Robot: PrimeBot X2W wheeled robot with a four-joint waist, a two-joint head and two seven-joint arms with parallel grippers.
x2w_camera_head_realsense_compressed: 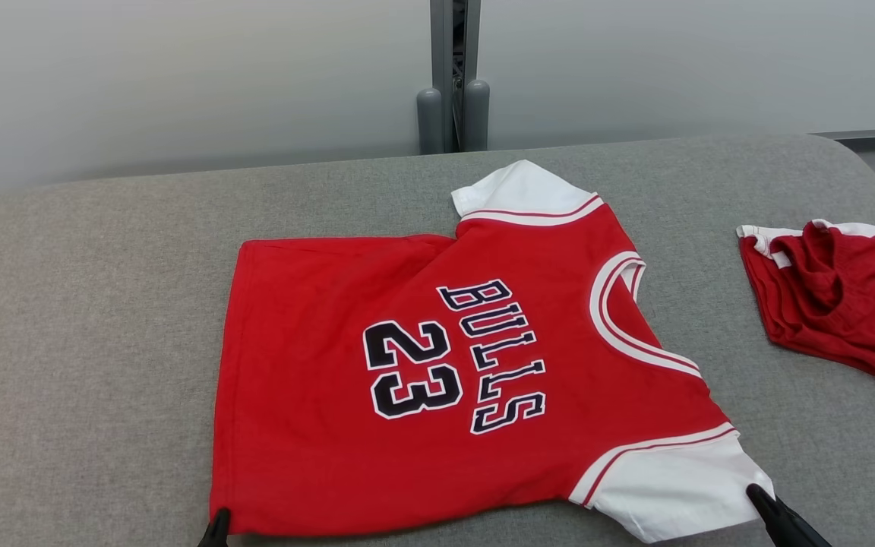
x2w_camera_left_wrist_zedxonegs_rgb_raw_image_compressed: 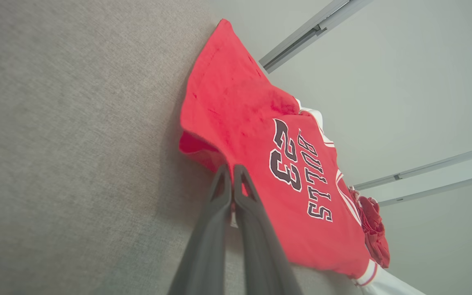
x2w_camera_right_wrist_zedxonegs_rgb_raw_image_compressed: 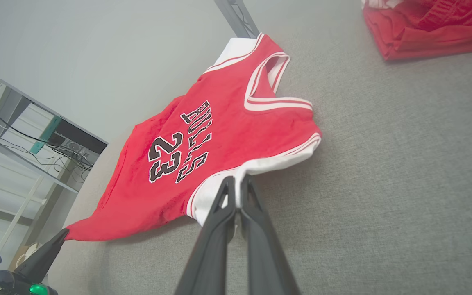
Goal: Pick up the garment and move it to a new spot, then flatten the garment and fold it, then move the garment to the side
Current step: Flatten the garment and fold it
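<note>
Left end effector (x2w_camera_head_realsense_compressed: 217,529) is fully closed, with the near-left hem corner of the garment (x2w_camera_head_realsense_compressed: 437,365) pinched. The garment is spread print-up mid-surface (x2w_camera_head_realsense_compressed: 88,319), hem to the left, collar to the right. Its near edge is seen raised slightly in the wrist views. Right end effector (x2w_camera_head_realsense_compressed: 758,495) is likewise closed, with the near white sleeve pinched. The two-corner hold is judged to tension the near edge for flattening or a fold towards the far side. A second red item (x2w_camera_head_realsense_compressed: 840,296) is left well apart, far right.
</note>
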